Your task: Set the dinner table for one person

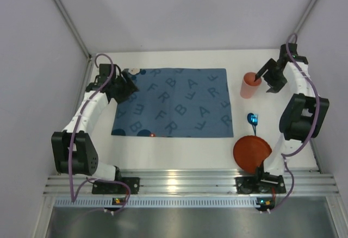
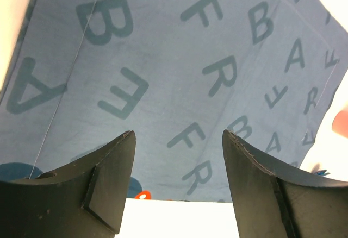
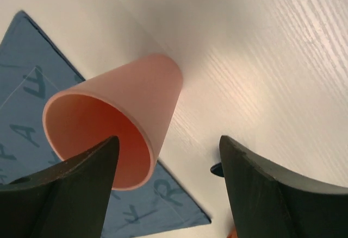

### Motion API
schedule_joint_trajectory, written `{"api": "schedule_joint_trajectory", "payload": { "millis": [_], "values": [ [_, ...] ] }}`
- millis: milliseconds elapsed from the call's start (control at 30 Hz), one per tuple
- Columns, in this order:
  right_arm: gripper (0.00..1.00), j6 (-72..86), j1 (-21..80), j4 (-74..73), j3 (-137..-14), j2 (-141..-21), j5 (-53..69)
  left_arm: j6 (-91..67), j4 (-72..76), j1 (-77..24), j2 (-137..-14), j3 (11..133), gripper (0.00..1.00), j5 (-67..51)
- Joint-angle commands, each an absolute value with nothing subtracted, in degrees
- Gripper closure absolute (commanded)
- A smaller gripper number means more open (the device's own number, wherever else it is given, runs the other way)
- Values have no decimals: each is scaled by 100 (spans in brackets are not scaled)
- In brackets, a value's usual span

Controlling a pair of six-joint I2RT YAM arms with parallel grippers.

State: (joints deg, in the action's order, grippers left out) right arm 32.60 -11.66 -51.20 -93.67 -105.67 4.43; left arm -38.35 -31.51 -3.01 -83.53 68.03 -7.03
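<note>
- Right gripper (image 3: 167,143): jaws spread, gripping nothing; one finger at rim of pink cup (image 3: 136,91), contact unclear.
- Pink cup: standing at 2 o'clock on dinner table (image 3: 283,58), just beside letter-printed placemat (image 2: 163,58).
- Left gripper (image 2: 179,135): spread, empty, over placemat.
- Risk: finger snagging rim on withdrawal, toppling cup.

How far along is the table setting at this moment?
Done: the blue mat lies spread on the dinner table, and the pink cup stands beyond its right edge. In hand: nothing; right gripper open by the cup, left gripper open over the mat. Left: orange plate and blue spoon lie off the mat, right of it, not yet arranged.
</note>
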Motion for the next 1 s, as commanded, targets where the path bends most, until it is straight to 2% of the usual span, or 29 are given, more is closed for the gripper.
{"api": "schedule_joint_trajectory", "payload": {
  "millis": [0, 100, 133, 200, 233, 300, 500, 633, 967],
  "values": [
    [26, 3314, -1029, -4843, -9747, -10941, 396, -3674, -3007, -299, -8349, 6724, 30, -948],
    [32, 3226, -775, -4825, -9931, -11276, 160, -3621, -2927, -290, -8472, 6750, 30, -1020],
    [40, 3208, -704, -4843, -10036, -11355, 89, -3595, -2875, -281, -8490, 6741, 30, -1028],
    [59, 3199, -555, -4860, -10185, -11496, -192, -3569, -2787, -229, -8516, 6724, 30, -1107],
    [81, 3208, -528, -4930, -10247, -11531, -272, -3551, -2760, -211, -8525, 6715, 30, -1194],
    [100, 3252, -449, -5123, -10492, -11575, -483, -3472, -2795, -185, -8534, 6732, 30, -1283],
    [100, 3244, 261, -5502, -11581, -11470, -896, -3472, -2725, -176, -8280, 6505, 30, -1336],
    [100, 3208, 773, -5959, -12541, -11907, -949, -3507, -2689, -176, -8165, 6284, 30, -1362],
    [100, 3410, 1239, -6135, -12867, -12735, -879, -3498, -2742, -167, -7770, 6117, 30, -1389]
  ]
}}
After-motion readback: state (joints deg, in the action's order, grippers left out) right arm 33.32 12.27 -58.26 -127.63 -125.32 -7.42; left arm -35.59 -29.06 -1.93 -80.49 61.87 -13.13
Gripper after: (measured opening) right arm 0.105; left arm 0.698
